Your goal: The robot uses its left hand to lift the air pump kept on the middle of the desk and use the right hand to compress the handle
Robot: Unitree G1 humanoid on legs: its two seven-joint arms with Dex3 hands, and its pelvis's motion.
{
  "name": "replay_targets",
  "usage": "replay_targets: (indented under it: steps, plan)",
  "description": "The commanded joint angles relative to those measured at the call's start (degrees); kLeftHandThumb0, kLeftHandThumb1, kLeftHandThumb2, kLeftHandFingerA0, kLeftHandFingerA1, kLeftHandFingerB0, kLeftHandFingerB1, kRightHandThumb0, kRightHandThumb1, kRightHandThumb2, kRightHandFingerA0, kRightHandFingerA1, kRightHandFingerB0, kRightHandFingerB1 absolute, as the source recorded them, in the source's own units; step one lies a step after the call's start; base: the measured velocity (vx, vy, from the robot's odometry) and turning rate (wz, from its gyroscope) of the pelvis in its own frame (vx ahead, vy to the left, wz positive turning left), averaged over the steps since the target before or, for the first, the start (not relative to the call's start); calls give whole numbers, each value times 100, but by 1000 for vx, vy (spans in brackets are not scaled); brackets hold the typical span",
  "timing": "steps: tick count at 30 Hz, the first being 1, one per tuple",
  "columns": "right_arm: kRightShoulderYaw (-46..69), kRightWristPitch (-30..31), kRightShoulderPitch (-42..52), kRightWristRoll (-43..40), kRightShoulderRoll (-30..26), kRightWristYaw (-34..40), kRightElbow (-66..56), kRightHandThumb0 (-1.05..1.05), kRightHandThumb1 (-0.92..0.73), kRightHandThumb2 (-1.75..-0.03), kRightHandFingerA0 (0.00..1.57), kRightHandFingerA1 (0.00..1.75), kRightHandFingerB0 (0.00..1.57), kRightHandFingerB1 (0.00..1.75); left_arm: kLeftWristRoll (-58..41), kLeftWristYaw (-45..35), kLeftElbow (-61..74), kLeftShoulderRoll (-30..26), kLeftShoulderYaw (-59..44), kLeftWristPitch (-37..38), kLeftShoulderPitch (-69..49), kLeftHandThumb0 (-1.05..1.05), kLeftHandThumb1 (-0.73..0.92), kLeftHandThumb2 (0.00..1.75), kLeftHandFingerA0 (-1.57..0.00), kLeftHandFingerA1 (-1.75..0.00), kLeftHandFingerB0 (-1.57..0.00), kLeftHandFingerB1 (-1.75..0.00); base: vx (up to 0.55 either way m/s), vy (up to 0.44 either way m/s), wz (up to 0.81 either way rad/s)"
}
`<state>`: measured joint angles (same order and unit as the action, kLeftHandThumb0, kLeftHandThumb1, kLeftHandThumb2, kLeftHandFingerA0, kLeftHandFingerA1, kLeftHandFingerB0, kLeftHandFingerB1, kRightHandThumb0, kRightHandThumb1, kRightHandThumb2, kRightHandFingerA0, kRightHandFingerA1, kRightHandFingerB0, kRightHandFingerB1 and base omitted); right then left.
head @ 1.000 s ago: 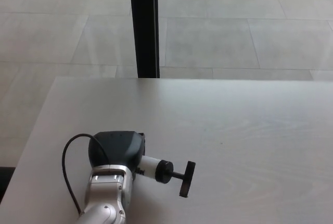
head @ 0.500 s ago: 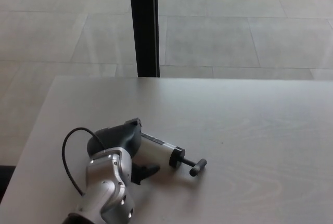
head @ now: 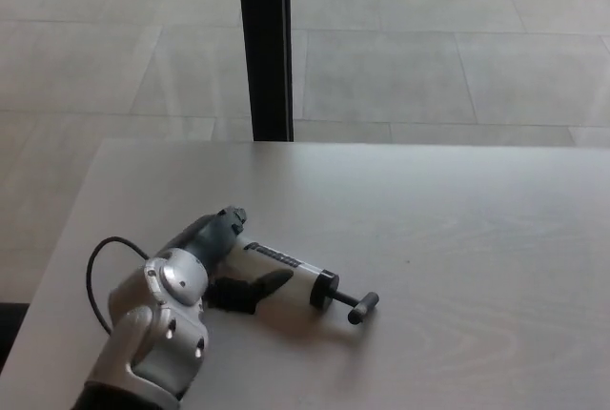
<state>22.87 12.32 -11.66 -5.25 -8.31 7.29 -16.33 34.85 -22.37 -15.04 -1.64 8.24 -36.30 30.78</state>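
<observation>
The air pump (head: 289, 268) lies on its side on the pale desk (head: 457, 229), left of the middle. It has a white barrel with a black cap, and its black rod and T-handle (head: 363, 307) point right. My left hand (head: 217, 241) is at the barrel's left end, open. Its dark fingers (head: 221, 223) reach behind the barrel and its thumb is raised over the barrel's near side. The pump's left end is hidden by the hand. My right hand does not show.
A black upright post (head: 263, 48) stands just beyond the desk's far edge, with tiled floor behind it. A thin black cable (head: 93, 281) loops off my left wrist near the desk's left edge.
The pump was gripped in my left hand a second ago; it now rests on the desk. Since half a second ago my left wrist has shifted left and the fingers have loosened while the pump stayed still.
</observation>
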Motion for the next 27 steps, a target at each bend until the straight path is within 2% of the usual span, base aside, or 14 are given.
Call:
replay_targets:
  steps: [1, 3, 5, 6, 11, 12, 15, 16, 17, 23, 24, 25, 26, 27]
  plan:
    - [743, 195, 606, -273, -782, -525, 179, -69, -92, -70, 31, 68, 35, 41, -2649, -993, 1365, -425, -2464, 152, -277, -92, 58, 92, 0, -5, 0, 0, 0, 0, 0]
    - [1187, 268, 753, -355, -1008, -514, 366, -58, -72, -113, 37, 68, 25, 52, -3263, -1220, 1760, -780, -3487, 80, -353, -79, 57, 93, 0, -23, 0, -15, 0, 0, 0]
    - [1420, 405, 815, -485, -1082, -522, 373, -62, -75, -113, 37, 69, 25, 52, -3430, -1395, 1748, -1074, -3897, 65, -403, -81, 60, 94, 0, -24, 0, -13, 0, 0, 0]
    - [1557, 179, 830, -541, -1132, -548, 579, -66, -92, -67, 33, 70, 37, 45, -3613, -1444, 1657, -1223, -4275, 29, -426, -78, 58, 94, 0, -26, 0, -18, 0, 0, 0]
    - [2513, -358, 1165, -951, -1324, -579, 1486, -67, -90, -67, 30, 87, 35, 50, -4452, -1444, 967, -1872, -6321, 380, -1088, -68, 74, 64, -7, -29, -9, -21, 0, 0, 0]
    - [2549, -373, 1226, -907, -1348, -558, 1513, -68, -91, -67, 31, 87, 36, 51, -4513, -1419, 888, -1888, -6471, 417, -1147, -70, 60, 96, -3, -39, -4, -30, 0, 0, 0]
    - [2849, -794, 1455, -833, -1483, -523, 2112, -67, -92, -69, 28, 81, 30, 50, -4672, -1084, -33, -2211, -7396, 828, -1663, -72, 64, 98, -5, -39, -6, -29, 0, 0, 0]
    - [2967, -749, 1505, -923, -1508, -555, 2232, -70, -92, -67, 27, 79, 28, 47, -4678, -1029, -411, -2320, -7547, 1036, -1852, -68, 84, 67, -8, -30, -9, -22, 0, 0, 0]
    - [3080, -659, 1512, -1007, -1534, -533, 2383, -68, -92, -67, 29, 81, 31, 48, -4731, -962, -817, -2433, -7732, 1214, -2010, -71, 66, 99, -5, -39, -5, -29, 0, 0, 0]
    - [3465, -873, 1522, -1249, -1577, -407, 3448, -68, -90, -66, 31, 101, 33, 50, -4765, -123, -2092, -2417, -8344, 2108, -2944, -35, 56, 111, -1, -50, 0, -48, 0, 0, 0]
    - [3480, -931, 1526, -1253, -1596, -420, 3637, -66, -91, -66, 32, 98, 32, 46, -4826, -141, -2284, -2396, -8401, 2248, -3052, -67, 86, 67, -14, -37, -10, -22, 0, 0, 0]
    - [3484, -1010, 1520, -1242, -1618, -426, 3857, -66, -91, -66, 32, 98, 32, 46, -4898, -174, -2518, -2382, -8465, 2415, -3164, -67, 86, 67, -14, -37, -10, -22, 0, 0, 0]
    - [3538, -1010, 1524, -1293, -1620, -430, 4046, -67, -87, -66, 37, 94, 33, 42, -4972, -94, -2699, -2333, -8564, 2490, -3241, -35, 55, 110, -1, -50, 0, -49, 0, 0, 0]
    - [3614, -985, 1515, -1368, -1619, -428, 4264, -67, -87, -66, 37, 94, 33, 42, -5060, 38, -2911, -2268, -8697, 2557, -3313, -35, 55, 110, -1, -50, 0, -49, 0, 0, 0]
